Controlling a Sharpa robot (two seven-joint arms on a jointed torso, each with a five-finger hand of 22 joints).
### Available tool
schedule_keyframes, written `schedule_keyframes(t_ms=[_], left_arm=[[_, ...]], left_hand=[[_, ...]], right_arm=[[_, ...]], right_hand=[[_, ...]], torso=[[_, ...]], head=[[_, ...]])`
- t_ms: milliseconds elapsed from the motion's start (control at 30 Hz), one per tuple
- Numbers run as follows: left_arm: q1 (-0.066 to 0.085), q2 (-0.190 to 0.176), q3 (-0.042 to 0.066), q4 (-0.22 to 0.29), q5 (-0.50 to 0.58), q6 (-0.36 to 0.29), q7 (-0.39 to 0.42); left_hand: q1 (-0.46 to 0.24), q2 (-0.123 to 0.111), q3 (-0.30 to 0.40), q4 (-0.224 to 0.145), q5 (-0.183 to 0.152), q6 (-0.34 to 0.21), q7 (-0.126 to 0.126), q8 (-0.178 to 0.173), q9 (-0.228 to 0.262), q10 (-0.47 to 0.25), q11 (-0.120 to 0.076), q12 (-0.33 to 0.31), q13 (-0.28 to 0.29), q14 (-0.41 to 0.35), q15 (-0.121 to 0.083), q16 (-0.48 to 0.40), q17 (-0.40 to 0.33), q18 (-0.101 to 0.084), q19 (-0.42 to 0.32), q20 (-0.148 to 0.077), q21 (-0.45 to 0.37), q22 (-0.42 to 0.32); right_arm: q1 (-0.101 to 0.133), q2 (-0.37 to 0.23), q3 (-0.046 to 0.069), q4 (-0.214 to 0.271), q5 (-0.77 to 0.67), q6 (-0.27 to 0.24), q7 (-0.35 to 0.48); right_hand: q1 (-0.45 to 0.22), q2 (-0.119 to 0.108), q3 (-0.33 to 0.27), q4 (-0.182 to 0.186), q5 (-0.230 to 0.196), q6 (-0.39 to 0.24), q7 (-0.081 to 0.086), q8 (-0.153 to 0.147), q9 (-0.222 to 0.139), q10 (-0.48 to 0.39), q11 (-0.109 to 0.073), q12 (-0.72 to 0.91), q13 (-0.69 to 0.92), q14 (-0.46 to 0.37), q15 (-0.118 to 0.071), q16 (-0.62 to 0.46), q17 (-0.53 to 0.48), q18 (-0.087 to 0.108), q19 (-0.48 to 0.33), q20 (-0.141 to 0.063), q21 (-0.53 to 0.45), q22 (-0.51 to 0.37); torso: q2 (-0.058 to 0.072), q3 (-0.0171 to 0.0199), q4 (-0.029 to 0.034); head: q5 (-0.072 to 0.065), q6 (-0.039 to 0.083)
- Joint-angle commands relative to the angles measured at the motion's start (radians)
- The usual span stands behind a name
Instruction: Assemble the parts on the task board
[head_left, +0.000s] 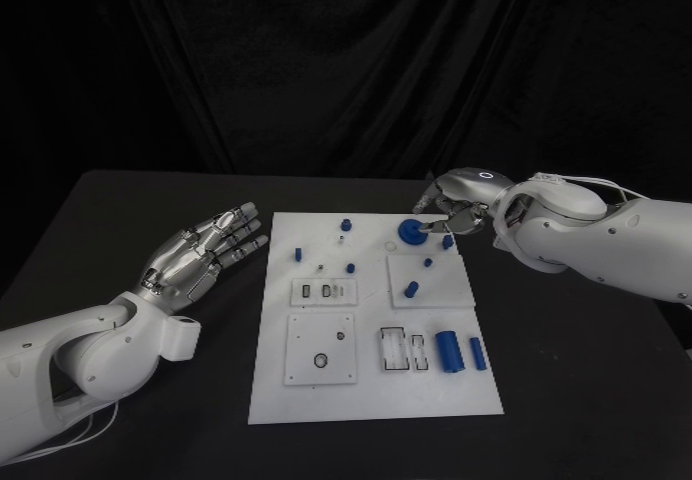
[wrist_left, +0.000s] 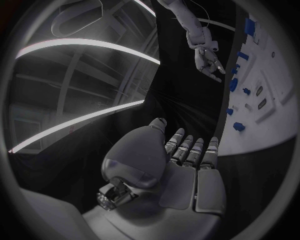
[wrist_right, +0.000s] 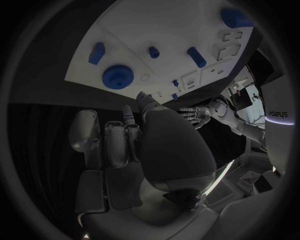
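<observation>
The white task board (head_left: 378, 402) lies in the middle of the table with several blue parts on it. A blue gear (head_left: 413, 231) lies flat near its far right corner. My right hand (head_left: 453, 212) hovers just beyond and to the right of the gear; in the right wrist view the right hand (wrist_right: 128, 145) has its fingers curled near the gear (wrist_right: 117, 77) with nothing between them. A small blue piece (head_left: 447, 241) lies just beside this hand. My left hand (head_left: 203, 254) is flat with its fingers spread, left of the board, and holds nothing.
Small blue pegs (head_left: 299, 254) (head_left: 351, 268) (head_left: 427, 264) stand on the far half of the board. Two blue cylinders (head_left: 449, 351) (head_left: 477, 351) lie at the near right, next to rectangular slots (head_left: 394, 350). Black table surrounds the board (wrist_left: 275, 125).
</observation>
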Motion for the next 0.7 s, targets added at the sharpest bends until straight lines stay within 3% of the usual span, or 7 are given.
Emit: schedule_keyframes(t_ms=[33, 67, 133, 367, 400, 433, 700], left_arm=[[0.0, 0.001, 0.0, -0.001, -0.001, 0.02, 0.195], [0.0, 0.001, 0.0, -0.001, -0.001, 0.02, 0.195], [0.0, 0.001, 0.0, -0.002, -0.001, 0.021, 0.195], [0.0, 0.001, 0.0, -0.005, -0.001, 0.025, 0.193], [0.0, 0.001, 0.0, -0.005, -0.001, 0.025, 0.192], [0.0, 0.001, 0.0, -0.005, -0.001, 0.025, 0.192], [0.0, 0.001, 0.0, -0.007, -0.001, 0.026, 0.188]], left_hand=[[0.008, -0.001, 0.009, 0.001, 0.005, 0.007, 0.027, 0.003, 0.001, 0.005, -0.002, 0.002, 0.002, 0.006, 0.007, 0.009, 0.002, -0.016, 0.006, 0.002, 0.006, 0.001], [0.008, -0.001, 0.009, 0.001, 0.005, 0.007, 0.027, 0.003, 0.001, 0.005, -0.002, 0.002, 0.002, 0.006, 0.007, 0.009, 0.002, -0.016, 0.006, 0.002, 0.006, 0.001], [0.008, -0.001, 0.014, 0.0, 0.005, 0.007, 0.026, 0.003, 0.001, 0.008, 0.0, 0.003, 0.002, 0.012, 0.012, 0.014, 0.003, -0.019, 0.007, 0.002, 0.007, 0.001], [0.008, -0.002, 0.019, 0.0, 0.006, 0.006, 0.025, 0.003, 0.001, 0.011, 0.0, 0.004, 0.003, 0.018, 0.018, 0.02, 0.005, -0.024, 0.008, 0.002, 0.008, 0.001], [0.008, -0.002, 0.02, -0.001, 0.006, 0.007, 0.025, 0.003, 0.001, 0.011, 0.0, 0.004, 0.003, 0.019, 0.018, 0.02, 0.005, -0.024, 0.008, 0.002, 0.008, 0.001], [0.008, -0.002, 0.02, -0.001, 0.006, 0.007, 0.025, 0.003, 0.001, 0.011, 0.0, 0.004, 0.003, 0.019, 0.018, 0.021, 0.005, -0.025, 0.008, 0.002, 0.008, 0.001], [0.009, -0.002, 0.026, -0.002, 0.006, 0.005, 0.025, 0.002, 0.0, 0.011, 0.002, 0.004, 0.003, 0.021, 0.021, 0.023, 0.005, -0.028, 0.01, 0.002, 0.009, 0.001]], right_arm=[[-0.01, 0.008, 0.001, -0.015, 0.014, 0.016, -0.046], [-0.013, 0.011, 0.001, -0.02, 0.014, 0.013, -0.049], [-0.02, 0.019, 0.001, -0.033, 0.014, 0.004, -0.055], [-0.034, 0.039, 0.001, -0.065, -0.035, -0.029, -0.072], [-0.036, 0.042, 0.001, -0.069, -0.053, -0.041, -0.076], [-0.037, 0.044, 0.001, -0.071, -0.063, -0.048, -0.078], [-0.041, 0.053, 0.001, -0.078, -0.098, -0.071, -0.089]], right_hand=[[-0.018, 0.0, -0.018, 0.003, -0.005, 0.011, 0.001, 0.004, 0.005, 0.096, 0.003, 0.042, 0.223, 0.048, 0.003, 0.06, 0.13, -0.022, 0.026, 0.004, 0.044, 0.056], [-0.027, 0.001, -0.028, 0.004, -0.004, 0.014, 0.003, 0.005, 0.007, 0.147, 0.006, 0.058, 0.264, 0.085, 0.005, 0.107, 0.223, -0.032, 0.053, 0.007, 0.083, 0.105], [-0.033, 0.003, -0.037, 0.003, -0.003, 0.022, 0.006, 0.008, 0.012, 0.147, 0.01, 0.058, 0.264, 0.109, 0.009, 0.133, 0.279, -0.042, 0.079, 0.01, 0.12, 0.151], [-0.039, 0.008, -0.053, -0.002, 0.008, 0.031, 0.009, 0.004, 0.024, 0.147, 0.014, 0.058, 0.264, 0.109, 0.015, 0.133, 0.279, -0.077, 0.175, 0.017, 0.23, 0.287], [-0.04, 0.007, -0.054, -0.002, 0.008, 0.025, 0.006, 0.001, 0.023, 0.147, 0.011, 0.058, 0.264, 0.109, 0.013, 0.133, 0.279, -0.08, 0.183, 0.016, 0.238, 0.297], [-0.038, 0.007, -0.053, -0.004, 0.013, 0.0, -0.013, -0.008, 0.02, 0.147, -0.004, 0.058, 0.264, 0.109, 0.001, 0.133, 0.279, -0.086, 0.201, 0.006, 0.254, 0.317], [-0.013, 0.019, -0.039, -0.027, 0.061, -0.04, -0.036, -0.012, 0.015, 0.147, -0.028, 0.058, 0.264, 0.109, -0.022, 0.133, 0.279, -0.088, 0.207, -0.015, 0.26, 0.325]], torso=[[0.001, -0.0019, 0.0032], [0.001, -0.0022, 0.0038], [0.001, -0.0026, 0.0049], [0.002, -0.0016, 0.0029], [0.002, -0.0009, 0.0026], [0.002, -0.0007, 0.0025], [0.001, -0.0002, -0.0013]], head=[[-0.001, -0.002], [-0.001, -0.002], [-0.002, -0.004], [-0.002, -0.007], [-0.002, -0.007], [-0.002, -0.007], [0.002, -0.009]])
